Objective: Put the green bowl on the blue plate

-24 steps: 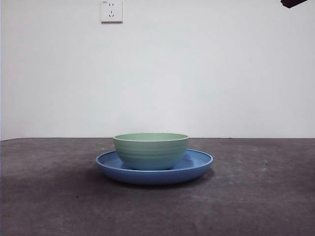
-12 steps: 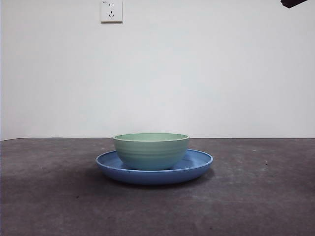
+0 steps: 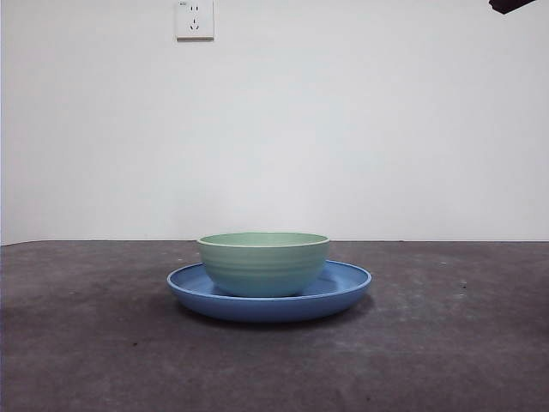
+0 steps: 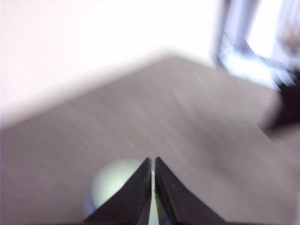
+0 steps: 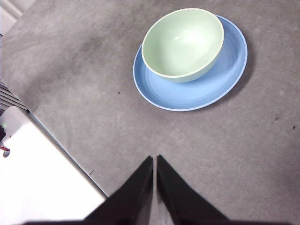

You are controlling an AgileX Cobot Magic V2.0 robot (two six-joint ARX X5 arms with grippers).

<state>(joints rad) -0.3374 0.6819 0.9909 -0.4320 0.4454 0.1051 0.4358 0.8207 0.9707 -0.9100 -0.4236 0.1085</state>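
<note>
low front camera, 2 overhead wrist cameras

You see a plain white wall (image 3: 343,129) behind a dark grey, rough table top (image 3: 446,343). A small white square wall socket (image 3: 194,19) sits high on the wall. From the right wrist, a flat white board (image 5: 33,178) lies beside the table's edge.

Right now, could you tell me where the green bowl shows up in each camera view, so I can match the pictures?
Front view: the green bowl sits at centre, on the blue plate.
Left wrist view: a blurred pale round shape behind the left gripper, probably the bowl; the plate's blue edge just discernible.
Right wrist view: bowl well beyond the right gripper.
Shared landmark: the blue plate, clear in the front and right wrist views.
</note>
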